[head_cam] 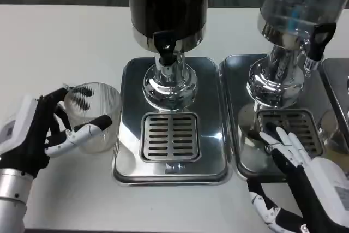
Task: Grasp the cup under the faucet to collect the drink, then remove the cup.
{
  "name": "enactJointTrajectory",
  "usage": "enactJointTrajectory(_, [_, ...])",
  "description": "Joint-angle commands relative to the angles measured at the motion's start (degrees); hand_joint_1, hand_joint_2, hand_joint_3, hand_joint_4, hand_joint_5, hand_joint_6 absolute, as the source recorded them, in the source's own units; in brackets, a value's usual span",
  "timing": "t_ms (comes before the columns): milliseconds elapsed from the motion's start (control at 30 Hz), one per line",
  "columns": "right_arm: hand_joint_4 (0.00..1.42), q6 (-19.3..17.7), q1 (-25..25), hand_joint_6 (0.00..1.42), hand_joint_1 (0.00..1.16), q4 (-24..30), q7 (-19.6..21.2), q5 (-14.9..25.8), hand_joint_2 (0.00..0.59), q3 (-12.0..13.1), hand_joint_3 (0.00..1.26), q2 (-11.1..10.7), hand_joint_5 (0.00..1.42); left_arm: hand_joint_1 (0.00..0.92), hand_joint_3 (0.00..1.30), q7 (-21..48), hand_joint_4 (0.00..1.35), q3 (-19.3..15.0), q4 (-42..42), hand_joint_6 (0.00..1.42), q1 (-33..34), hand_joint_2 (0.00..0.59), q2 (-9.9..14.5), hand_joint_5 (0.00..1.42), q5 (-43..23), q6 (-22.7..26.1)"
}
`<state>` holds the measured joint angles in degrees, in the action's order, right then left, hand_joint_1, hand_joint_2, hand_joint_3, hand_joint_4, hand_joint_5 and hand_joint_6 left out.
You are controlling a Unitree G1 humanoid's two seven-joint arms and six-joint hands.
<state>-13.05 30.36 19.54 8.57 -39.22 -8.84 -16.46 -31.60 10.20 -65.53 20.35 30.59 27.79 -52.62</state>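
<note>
From the head view, the left hand (41,135) has its fingers wrapped round the clear ribbed cup (94,115), thumb across the front and the others behind, so the cup is held upright and ready to carry. The cup is held over the white table (49,36), just beside the left edge of the steel drip tray (128,156), not yet under the black faucet (165,47) of the dark drink dispenser (168,4). I'd guess it is gripped high on the side, near the rim. It looks empty, so the filling is all ahead: the cup has to go right, over the slotted grate (170,136).

The right hand (297,165) lies with fingers spread and holding nothing, at the front of the second tray (234,80) under the clear dispenser (300,4). It seems to be waiting, perhaps to work the tap.
</note>
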Motion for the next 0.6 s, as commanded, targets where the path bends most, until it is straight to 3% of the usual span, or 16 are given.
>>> enactJointTrajectory(33, [0.03,-0.2,-0.2,0.26,0.72,-0.5,-0.1,0.4,0.459,0.2,0.17,-0.2,0.0,0.281,0.62,-1.4,0.68,-1.4,2.6,1.16,-0.4,0.164,1.0,0.93,-0.6,-2.4])
enactJointTrajectory(600, [0.03,-1.0,0.4,0.27,0.7,-0.7,0.8,1.0,0.473,0.4,0.18,0.2,0.0,0.281,0.63,3.3,0.69,-1.2,7.7,1.18,-0.5,0.163,-2.8,0.94,-0.7,-3.3])
